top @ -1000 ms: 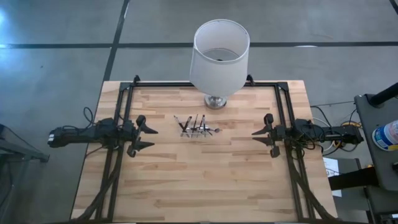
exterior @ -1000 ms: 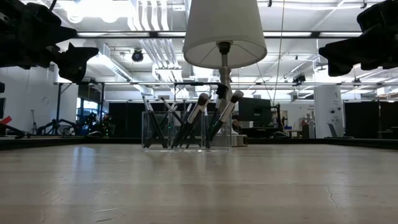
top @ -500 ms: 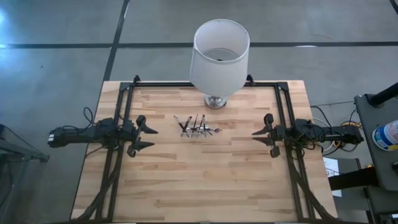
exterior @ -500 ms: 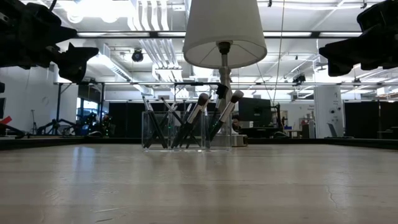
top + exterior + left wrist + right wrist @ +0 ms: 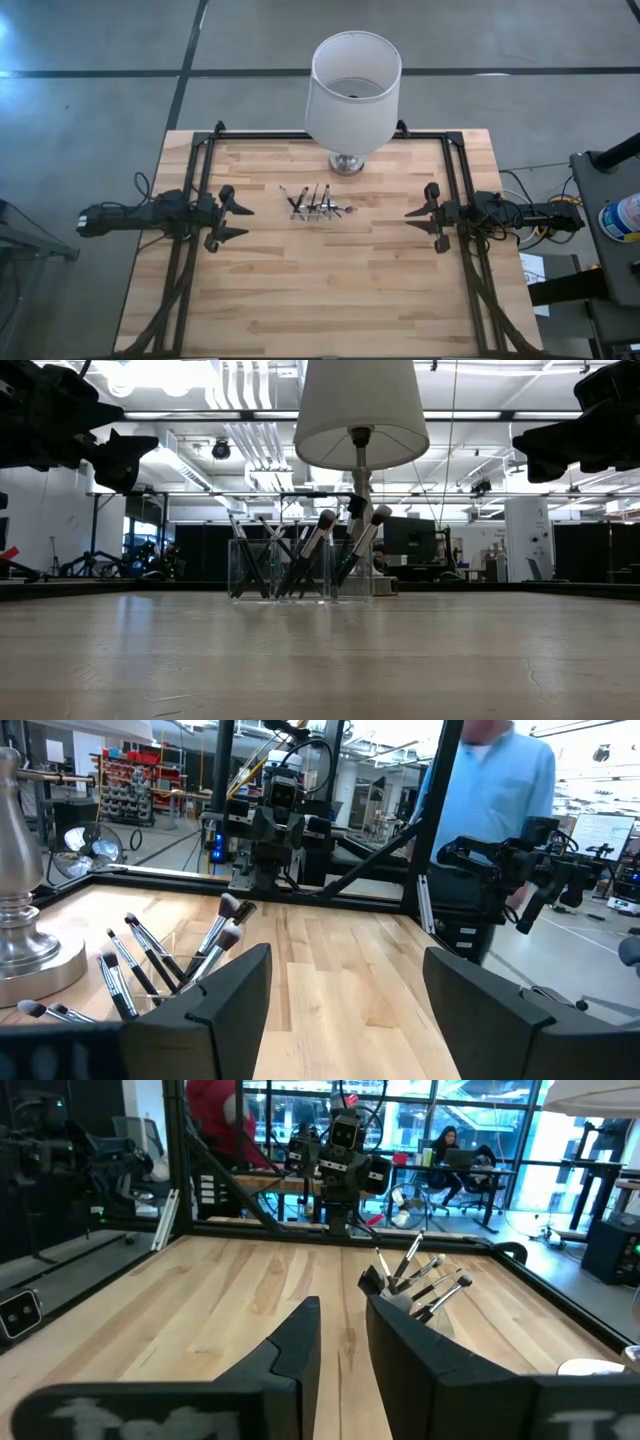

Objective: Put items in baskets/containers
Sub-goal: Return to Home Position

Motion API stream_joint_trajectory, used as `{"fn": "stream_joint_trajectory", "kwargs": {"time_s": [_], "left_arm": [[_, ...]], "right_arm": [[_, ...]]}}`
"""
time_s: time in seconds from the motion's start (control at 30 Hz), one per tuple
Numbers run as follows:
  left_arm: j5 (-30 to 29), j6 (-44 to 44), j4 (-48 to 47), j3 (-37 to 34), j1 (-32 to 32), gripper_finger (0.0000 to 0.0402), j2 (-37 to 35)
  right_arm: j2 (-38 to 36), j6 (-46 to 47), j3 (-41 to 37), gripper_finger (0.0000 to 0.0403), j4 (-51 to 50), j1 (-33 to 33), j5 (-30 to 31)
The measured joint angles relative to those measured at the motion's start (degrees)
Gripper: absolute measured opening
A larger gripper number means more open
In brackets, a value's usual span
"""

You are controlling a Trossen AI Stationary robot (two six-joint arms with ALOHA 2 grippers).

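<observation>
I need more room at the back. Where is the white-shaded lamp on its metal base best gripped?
On the slim metal stem between white shade and round metal base, jaws coming level from the side: the wide shade overhangs it and blocks any approach from above.

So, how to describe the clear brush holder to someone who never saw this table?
On the wooden table, find the big white lamp at the far edge. Just in front of its metal base, midway between the left pincer and the right pincer, stands a small clear holder. Only it is see-through, with dark brushes leaning out of it.
</observation>
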Motion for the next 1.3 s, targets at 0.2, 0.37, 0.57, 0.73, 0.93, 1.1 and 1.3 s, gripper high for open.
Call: {"fn": "stream_joint_trajectory", "kwargs": {"time_s": [0.2, 0.37, 0.57, 0.73, 0.93, 1.1, 1.3], "left_arm": [[0.0, 0.0, 0.02, 0.0, 0.0, 0.0255, 0.0], [0.0, 0.0, 0.0, -0.02, -0.02, 0.0255, 0.02], [0.0, 0.02, 0.02, -0.02, -0.02, 0.0255, 0.0], [0.0, 0.0, 0.01, -0.02, -0.02, 0.0255, 0.0], [0.0, 0.0, 0.0, -0.02, -0.02, 0.0255, 0.0], [0.0, 0.02, 0.02, -0.02, -0.02, 0.0255, 0.0], [0.0, 0.0, 0.0, -0.02, -0.02, 0.0255, 0.02]], "right_arm": [[0.0, 0.0, 0.0, 0.007, 0.0, 0.0, -0.02], [0.0, 0.0, 0.0, 0.0069, 0.0, -0.01, -0.01], [0.0, 0.0, 0.0, 0.0078, -0.01, 0.0, -0.01], [0.0, 0.0, 0.0, 0.0082, 0.0, 0.0, -0.02], [-0.02, 0.0, 0.02, 0.0075, -0.01, 0.0, -0.02], [-0.02, 0.0, 0.02, 0.0068, 0.0, -0.02, -0.01], [-0.02, 0.0, 0.02, 0.0073, -0.02, -0.02, -0.02]]}}
